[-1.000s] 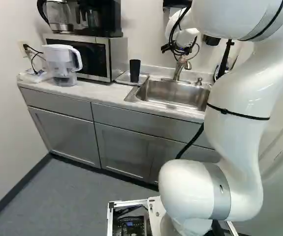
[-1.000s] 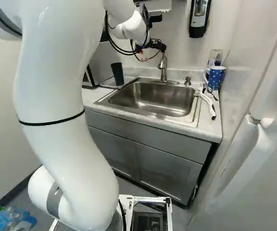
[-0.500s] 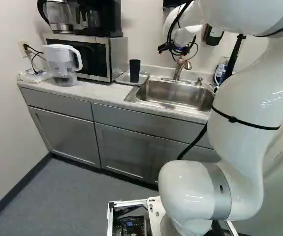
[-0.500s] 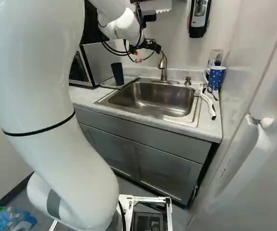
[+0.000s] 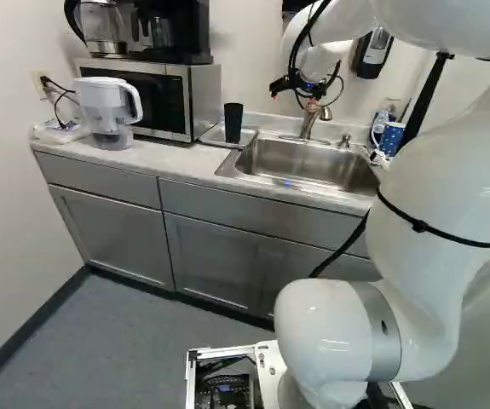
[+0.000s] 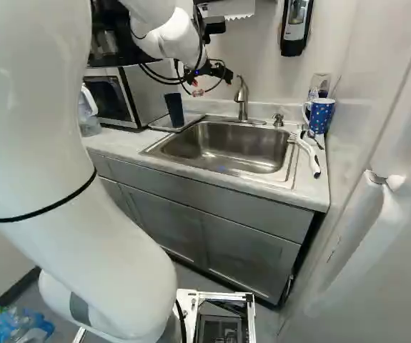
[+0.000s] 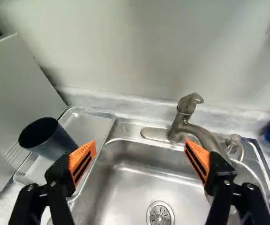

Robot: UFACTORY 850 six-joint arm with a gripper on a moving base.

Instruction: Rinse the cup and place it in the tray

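Just left of the sink (image 6: 223, 151), the dark cup (image 5: 233, 123) stands in the tray (image 7: 90, 123), long axis vertical, mouth up, some bare tray toward the wall. Above the sink, the gripper's (image 6: 210, 76) fingers are spread wide, so plenty of room between them.

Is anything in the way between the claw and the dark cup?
Nothing visible. The open claw hovers over the sink, and the dark cup stands in the tray beside it, past one finger. The faucet is by the other finger, on the side away from the cup.
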